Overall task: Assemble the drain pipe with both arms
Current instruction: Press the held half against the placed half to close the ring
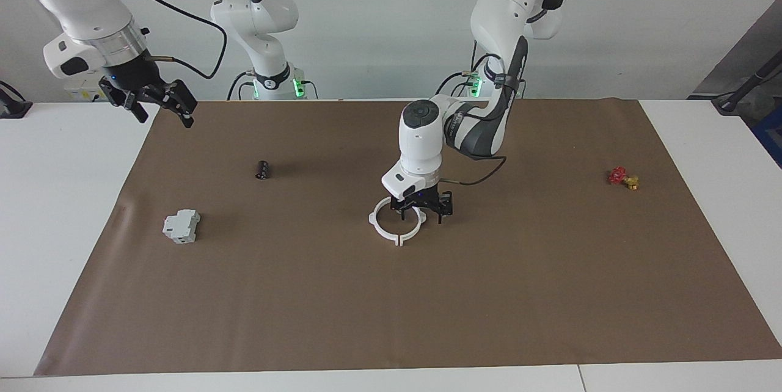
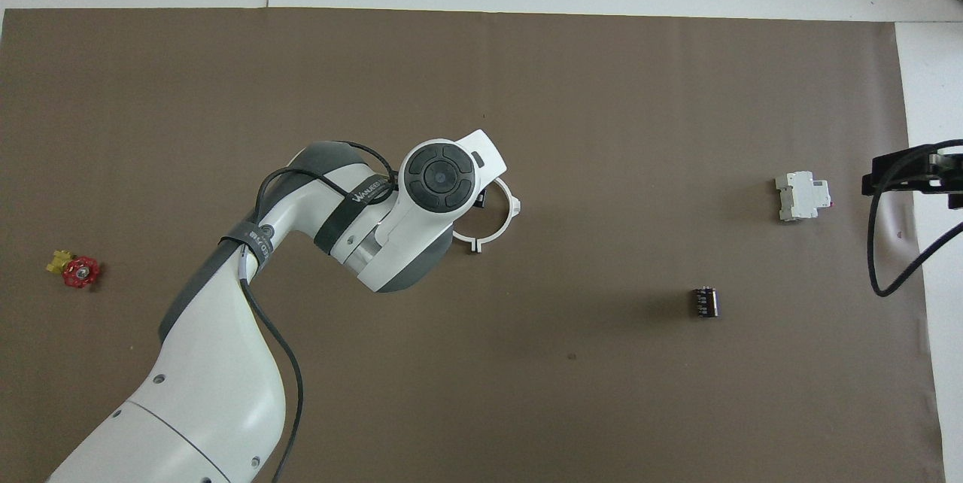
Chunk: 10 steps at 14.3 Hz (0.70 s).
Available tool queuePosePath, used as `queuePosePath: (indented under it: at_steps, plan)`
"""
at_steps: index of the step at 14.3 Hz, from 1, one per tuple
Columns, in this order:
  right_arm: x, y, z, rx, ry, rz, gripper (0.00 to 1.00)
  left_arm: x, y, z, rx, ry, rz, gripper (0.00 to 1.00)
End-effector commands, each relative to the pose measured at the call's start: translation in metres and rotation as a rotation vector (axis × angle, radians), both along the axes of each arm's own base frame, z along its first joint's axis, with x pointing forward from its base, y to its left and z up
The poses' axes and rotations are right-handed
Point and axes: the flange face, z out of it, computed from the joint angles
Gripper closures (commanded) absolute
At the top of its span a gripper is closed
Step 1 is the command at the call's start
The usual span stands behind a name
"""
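Facing view: the ring [image 1: 396,228] lies flat mid-mat [image 1: 391,294], its seam tabs pointing away from the robots. Left gripper [image 1: 421,212] hangs open above its edge; right gripper [image 1: 160,105], open, waits over the table's [image 1: 55,196] white edge. Overhead view: the ring [image 2: 496,229] is half hidden under the left wrist.

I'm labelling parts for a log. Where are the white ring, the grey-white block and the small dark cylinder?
white ring [image 1: 386,234]: facing view, on its rim.
grey-white block [image 1: 181,226]: facing view, on its top face.
small dark cylinder [image 2: 705,302]: overhead view, on its side.
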Motion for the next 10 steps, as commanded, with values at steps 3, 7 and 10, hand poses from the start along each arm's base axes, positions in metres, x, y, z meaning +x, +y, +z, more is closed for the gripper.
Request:
queuePosePath:
  at_steps: [3, 7, 10]
  plan:
    - [-0.007, 0.000, 0.000, 0.014, 0.004, 0.017, 0.00, -0.009, 0.021, 0.045, 0.080, 0.025, 0.025, 0.00]
    - [-0.007, 0.000, 0.000, 0.014, 0.004, 0.017, 0.00, -0.004, 0.052, 0.076, 0.110, 0.046, 0.048, 0.00]
    - [-0.007, 0.000, 0.000, 0.014, 0.004, 0.017, 0.00, -0.004, 0.057, 0.095, 0.091, 0.033, 0.064, 0.00]
